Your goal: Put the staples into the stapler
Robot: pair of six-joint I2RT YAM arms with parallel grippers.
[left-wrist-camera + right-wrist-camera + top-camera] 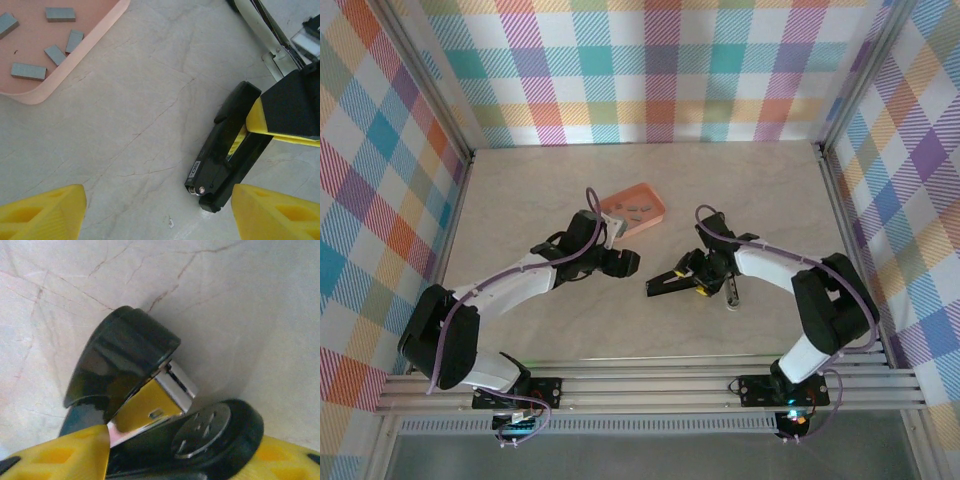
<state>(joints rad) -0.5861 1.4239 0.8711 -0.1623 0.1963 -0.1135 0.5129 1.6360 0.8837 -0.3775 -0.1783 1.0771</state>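
The pale, marble-veined table (620, 335) carries everything. The left arm (510, 290) reaches in toward the middle and the right arm (790, 272) bends in from the other side, so the two wrists face each other.

The tray (658, 213) is salmon-orange, shallow, with a low rim and rounded corners. It lies just beyond the left wrist in the top view. In the left wrist view one corner of it (85, 50) sits at the upper left.

The stapler (665, 283) lies on the table between the two wrists, well apart from the tray, its rear end pointing toward the left arm. It is glossy black (220, 155) with a small pale label on its side near the rear. In the right wrist view (120, 365) its rounded top cap stands a little off the base, showing a bright metal channel between them and a round metal disc set in the base.

The right claw (175, 462) is closing on the stapler's front, a yellow finger (60, 455) on each side. The left claw (157, 220) is released, its yellow fingers (42, 212) spread wide above bare table, near the stapler's rear but apart from it.

The staples (28, 71) are in the tray. Five short, flat, grey metallic strips show in the left wrist view, scattered at different angles on the tray floor, none touching another. In the top view they are only small grey flecks (638, 210).
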